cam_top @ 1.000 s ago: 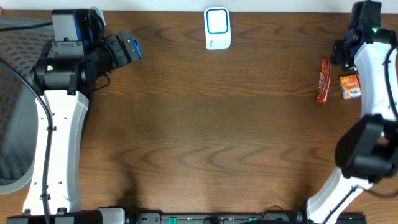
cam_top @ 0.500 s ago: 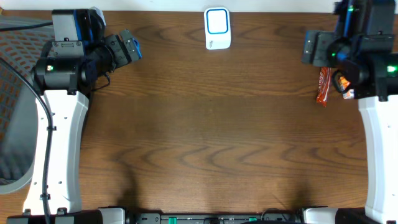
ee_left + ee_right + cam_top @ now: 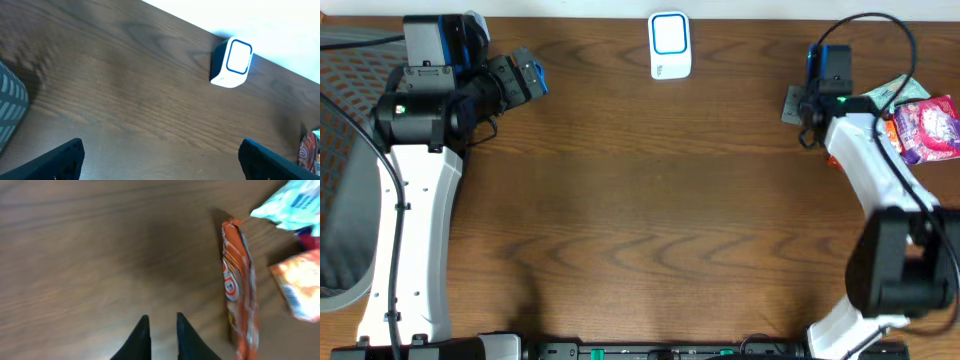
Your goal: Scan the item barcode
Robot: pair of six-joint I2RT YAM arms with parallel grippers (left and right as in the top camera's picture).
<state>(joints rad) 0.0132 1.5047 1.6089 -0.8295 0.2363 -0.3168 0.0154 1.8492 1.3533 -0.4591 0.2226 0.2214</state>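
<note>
The white scanner with a blue-ringed face [image 3: 670, 45] stands at the table's far edge and shows in the left wrist view too [image 3: 231, 63]. My left gripper [image 3: 525, 78] hovers at the far left, open and empty [image 3: 160, 155]. A long orange-red snack wrapper [image 3: 239, 295] lies flat on the wood just right of my right gripper [image 3: 161, 325]. That gripper's fingers are nearly together, with nothing between them and only bare wood in the slit. In the overhead view the right gripper [image 3: 790, 103] sits left of the snack pile.
Other packets lie at the far right: a pink one [image 3: 930, 128], a pale teal one [image 3: 295, 202] and an orange one [image 3: 300, 285]. A grey mesh basket [image 3: 345, 160] stands off the table's left side.
The right arm has swung round, so its gripper is now left of the packets, and its jaws have narrowed from wide open. The left arm has not moved.
</note>
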